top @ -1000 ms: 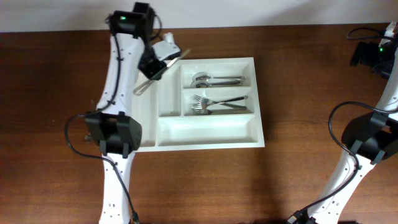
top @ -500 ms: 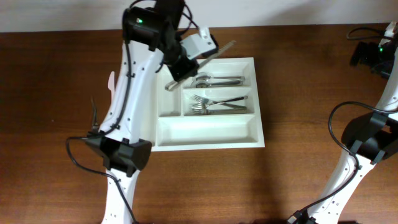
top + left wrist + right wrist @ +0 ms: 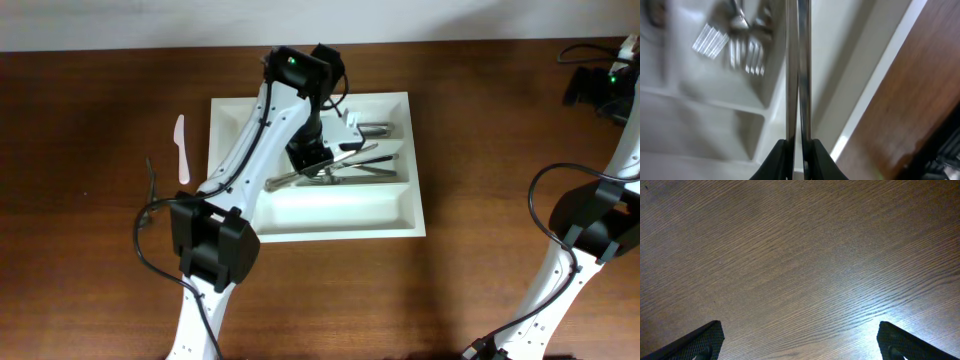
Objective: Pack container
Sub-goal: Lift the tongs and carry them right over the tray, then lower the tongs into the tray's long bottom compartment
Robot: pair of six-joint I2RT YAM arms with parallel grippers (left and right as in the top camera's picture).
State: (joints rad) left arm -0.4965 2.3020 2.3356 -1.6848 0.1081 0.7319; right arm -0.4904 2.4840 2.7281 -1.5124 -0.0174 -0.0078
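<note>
Left end effector [image 3: 798, 150] pinches a slim metal utensil [image 3: 798, 60], which slants across the middle long compartment of the white cutlery tray [image 3: 330, 212]. The tray's long axis runs left-right, mid-surface. Right end effector [image 3: 800, 342], spread wide, hovers well right of the tray over the dark wooden surface [image 3: 500, 150]; a pale wall [image 3: 450, 18] lies beyond.
</note>
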